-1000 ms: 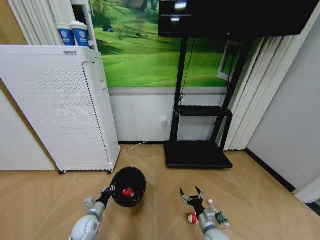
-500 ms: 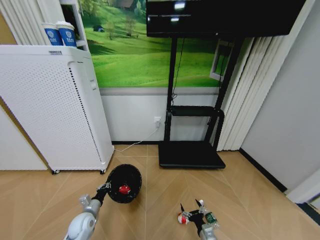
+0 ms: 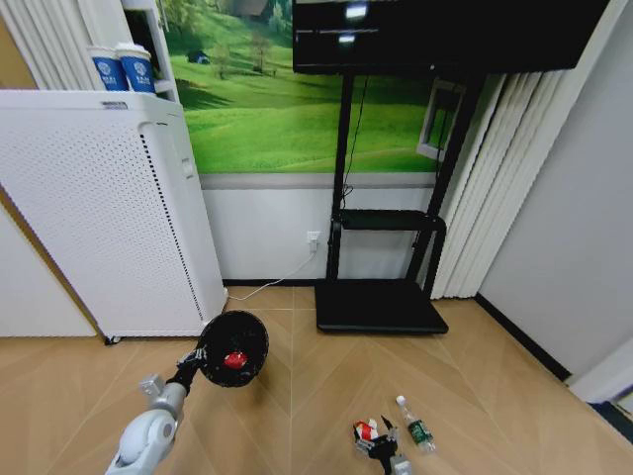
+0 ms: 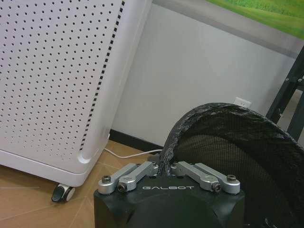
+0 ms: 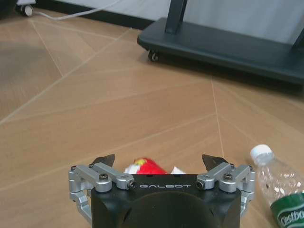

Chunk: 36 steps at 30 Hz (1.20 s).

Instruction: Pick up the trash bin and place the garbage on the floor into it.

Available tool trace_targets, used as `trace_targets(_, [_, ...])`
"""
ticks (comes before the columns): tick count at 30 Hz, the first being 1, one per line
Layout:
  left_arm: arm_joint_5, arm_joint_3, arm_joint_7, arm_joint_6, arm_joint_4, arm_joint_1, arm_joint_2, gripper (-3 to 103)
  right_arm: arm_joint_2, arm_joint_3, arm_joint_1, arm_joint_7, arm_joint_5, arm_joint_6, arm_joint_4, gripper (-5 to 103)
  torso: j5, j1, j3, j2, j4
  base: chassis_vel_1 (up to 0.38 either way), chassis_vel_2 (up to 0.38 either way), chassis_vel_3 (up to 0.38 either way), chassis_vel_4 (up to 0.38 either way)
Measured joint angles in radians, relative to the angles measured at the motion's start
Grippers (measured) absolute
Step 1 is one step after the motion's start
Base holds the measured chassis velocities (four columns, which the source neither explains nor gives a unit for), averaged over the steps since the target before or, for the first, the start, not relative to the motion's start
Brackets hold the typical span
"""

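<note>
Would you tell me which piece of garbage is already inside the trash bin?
The red ball-like wad; the red-and-white wad and bottle lie on the floor.

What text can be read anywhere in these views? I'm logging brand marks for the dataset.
"GALBOT": on the body of the left gripper, shut on the trash bin rim.
"GALBOT": on the body of the right gripper, open over the red-and-white wad.
Bottle green label: white lettering cut off at the frame edge, not readable.
Paper cups: blue emblem, print too small to read.
</note>
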Motion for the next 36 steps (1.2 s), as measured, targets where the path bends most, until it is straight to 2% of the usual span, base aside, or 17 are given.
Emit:
trace_targets(5, [0.000,0.001,-0.001,0.005,-0.008,0.008,0.001,4,0.000,0.011,0.019,-0.023,0.008,-0.053,-0.022,100,-0.0001,0.000,0.000,0.000,0.0000,0.000,0.000,0.000,0.000])
trace_targets(11, [0.000,-0.006,-0.002,0.006,-0.014,0.016,0.000,4,-0.003,0.013,0.023,-0.034,0.008,-0.080,-0.026,98,-0.0002,0.000,0.000,0.000,0.0000,0.000,0.000,0.000,0.000])
trace_targets(12, [-0.001,-0.006,-0.002,0.006,-0.015,0.018,-0.001,4,-0.003,0.012,0.024,-0.039,0.002,-0.080,-0.030,83,-0.0002,0.000,0.000,0.000,0.0000,0.000,0.000,0.000,0.000])
trace_targets(17, [0.000,-0.006,-0.003,0.007,-0.016,0.025,-0.004,4,-0.002,0.011,0.024,-0.050,-0.023,-0.075,-0.034,78,-0.0002,0.000,0.000,0.000,0.0000,0.000,0.000,0.000,0.000])
trace_targets(18, [0.001,-0.006,-0.004,0.007,-0.016,0.026,-0.005,4,-0.002,0.010,0.023,-0.051,-0.025,-0.075,-0.034,66,-0.0003,0.000,0.000,0.000,0.0000,0.000,0.000,0.000,0.000])
trace_targets(20, [0.001,-0.006,-0.004,0.007,-0.016,0.026,-0.005,4,-0.002,0.010,0.024,-0.052,-0.025,-0.075,-0.034,66,-0.0003,0.000,0.000,0.000,0.0000,0.000,0.000,0.000,0.000])
trace_targets(21, [0.001,-0.006,-0.004,0.007,-0.016,0.026,-0.005,4,-0.002,0.009,0.025,-0.052,-0.025,-0.076,-0.034,56,-0.0002,0.000,0.000,0.000,0.0000,0.000,0.000,0.000,0.000])
trace_targets(22, [0.001,-0.006,-0.004,0.008,-0.016,0.025,-0.005,4,-0.003,0.009,0.026,-0.052,-0.025,-0.076,-0.033,50,-0.0002,0.000,0.000,0.000,0.0000,0.000,0.000,0.000,0.000])
trace_targets(25, [0.002,-0.006,-0.005,0.008,-0.012,0.023,-0.005,4,-0.003,0.008,0.027,-0.052,-0.024,-0.077,-0.032,44,-0.0002,0.000,0.000,0.000,0.0000,0.000,0.000,0.000,0.000])
trace_targets(26, [0.004,-0.006,-0.005,0.008,-0.010,0.023,-0.005,4,-0.003,0.009,0.027,-0.051,-0.022,-0.077,-0.031,34,-0.0002,0.000,0.000,0.000,0.0000,0.000,0.000,0.000,0.000])
trace_targets(28, [0.005,-0.005,-0.005,0.008,-0.008,0.023,-0.006,4,-0.003,0.010,0.027,-0.050,-0.021,-0.077,-0.031,34,-0.0002,0.000,0.000,0.000,0.0000,0.000,0.000,0.000,0.000])
trace_targets(29, [0.007,-0.004,-0.006,0.008,-0.007,0.024,-0.008,4,-0.004,0.011,0.026,-0.049,-0.020,-0.077,-0.031,25,-0.0002,0.000,0.000,0.000,0.0000,0.000,0.000,0.000,0.000])
trace_targets(31, [0.009,-0.002,-0.006,0.009,-0.006,0.024,-0.008,4,-0.004,0.012,0.026,-0.049,-0.019,-0.077,-0.030,25,-0.0001,0.000,0.000,0.000,0.0000,0.000,0.000,0.000,0.000])
trace_targets(32, [0.012,0.000,-0.006,0.010,-0.004,0.024,-0.009,4,-0.004,0.014,0.024,-0.049,-0.017,-0.077,-0.028,19,-0.0002,0.000,0.000,0.000,0.0000,0.000,0.000,0.000,0.000])
trace_targets(35, [0.016,0.006,-0.006,0.010,-0.001,0.024,-0.010,4,-0.006,0.016,0.021,-0.049,-0.015,-0.074,-0.023,19,-0.0001,0.000,0.000,0.000,0.0000,0.000,0.000,0.000,0.000])
trace_targets(36, [0.019,0.012,-0.007,0.010,0.000,0.024,-0.010,4,-0.007,0.018,0.018,-0.049,-0.012,-0.071,-0.016,14,-0.0001,0.000,0.000,0.000,0.0001,0.000,0.000,0.000,0.000])
